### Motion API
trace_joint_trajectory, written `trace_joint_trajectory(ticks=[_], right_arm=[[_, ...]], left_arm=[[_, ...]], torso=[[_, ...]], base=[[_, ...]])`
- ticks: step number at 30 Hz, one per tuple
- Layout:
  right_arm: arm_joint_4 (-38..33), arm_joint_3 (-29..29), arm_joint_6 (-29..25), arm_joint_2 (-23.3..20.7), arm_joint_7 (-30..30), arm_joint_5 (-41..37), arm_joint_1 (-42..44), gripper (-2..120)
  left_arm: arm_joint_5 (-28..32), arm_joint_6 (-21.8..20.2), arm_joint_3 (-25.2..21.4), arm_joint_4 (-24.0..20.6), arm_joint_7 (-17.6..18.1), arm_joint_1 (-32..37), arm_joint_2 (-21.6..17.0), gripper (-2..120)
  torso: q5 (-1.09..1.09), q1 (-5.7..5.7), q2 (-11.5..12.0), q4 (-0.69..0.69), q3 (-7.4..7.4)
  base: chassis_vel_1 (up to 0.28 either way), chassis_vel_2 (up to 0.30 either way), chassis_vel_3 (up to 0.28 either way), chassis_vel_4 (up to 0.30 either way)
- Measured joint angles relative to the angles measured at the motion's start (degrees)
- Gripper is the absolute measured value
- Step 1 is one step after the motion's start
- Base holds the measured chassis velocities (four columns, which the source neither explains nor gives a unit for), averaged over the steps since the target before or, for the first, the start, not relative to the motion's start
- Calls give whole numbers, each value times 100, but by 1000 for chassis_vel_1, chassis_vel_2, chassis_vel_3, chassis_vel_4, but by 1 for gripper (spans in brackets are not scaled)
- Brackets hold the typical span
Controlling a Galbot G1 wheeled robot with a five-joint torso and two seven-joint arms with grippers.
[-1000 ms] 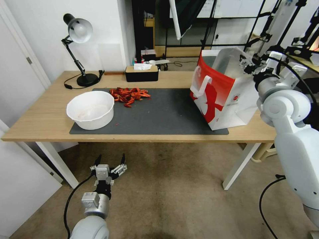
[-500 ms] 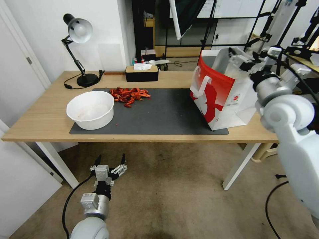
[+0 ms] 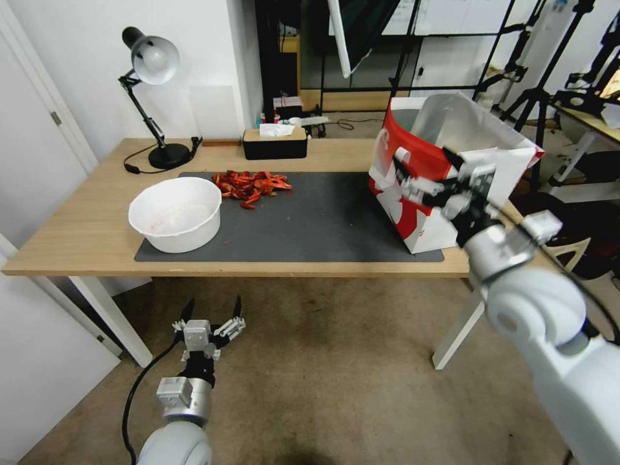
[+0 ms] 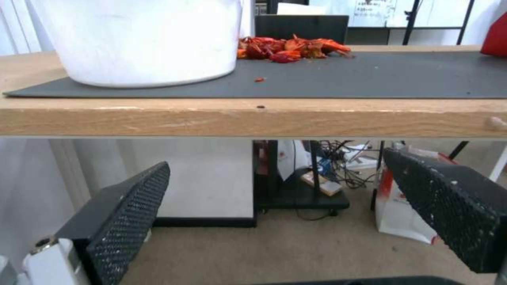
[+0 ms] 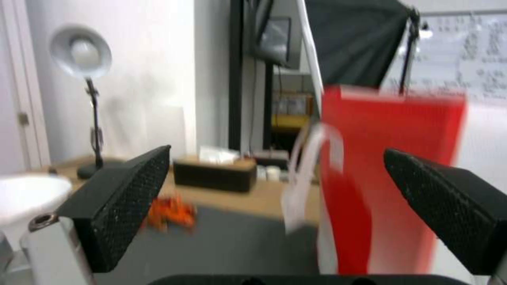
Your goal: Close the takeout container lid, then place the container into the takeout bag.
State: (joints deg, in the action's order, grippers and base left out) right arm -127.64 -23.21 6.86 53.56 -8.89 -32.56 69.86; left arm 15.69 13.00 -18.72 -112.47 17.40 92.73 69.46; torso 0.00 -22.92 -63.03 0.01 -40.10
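Hanging low in front of the table [image 3: 90,248], left gripper [image 3: 210,316] points up at its edge, fingers spread, empty. Right arm reaches forward, elbow low; right gripper [image 3: 423,174] held before the takeout bag [image 3: 445,194], jaws wide apart, empty. Bag stands upright on the table's right end, mouth open.

Takeout bag [image 5: 391,178] motion-blurred in the right wrist view, its front partly behind the right hand [image 3: 426,174].

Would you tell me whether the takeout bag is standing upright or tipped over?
Upright: the takeout bag stands on its base on the table, mouth open upward.
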Motion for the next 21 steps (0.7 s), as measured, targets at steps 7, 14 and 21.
trace_joint_trajectory(ticks=[7,14,21], right_arm=[[147,-19,-790,359,-115,552,1001,100],[548,50,-1613,896,-151,1104,1633,100],[1033,169,-2149,1327,-195,1520,1975,100]], left_arm=[[27,78,-5,-34,-175,51,22,100],[199,186,-12,-38,-538,89,-5,100],[278,303,-10,11,-750,73,-30,100]], torso=[[0,1,1,-2,0],[-1,1,1,-1,0],[0,1,0,-1,-1]], base=[[0,0,0,0],[0,0,0,0],[0,0,0,0]])
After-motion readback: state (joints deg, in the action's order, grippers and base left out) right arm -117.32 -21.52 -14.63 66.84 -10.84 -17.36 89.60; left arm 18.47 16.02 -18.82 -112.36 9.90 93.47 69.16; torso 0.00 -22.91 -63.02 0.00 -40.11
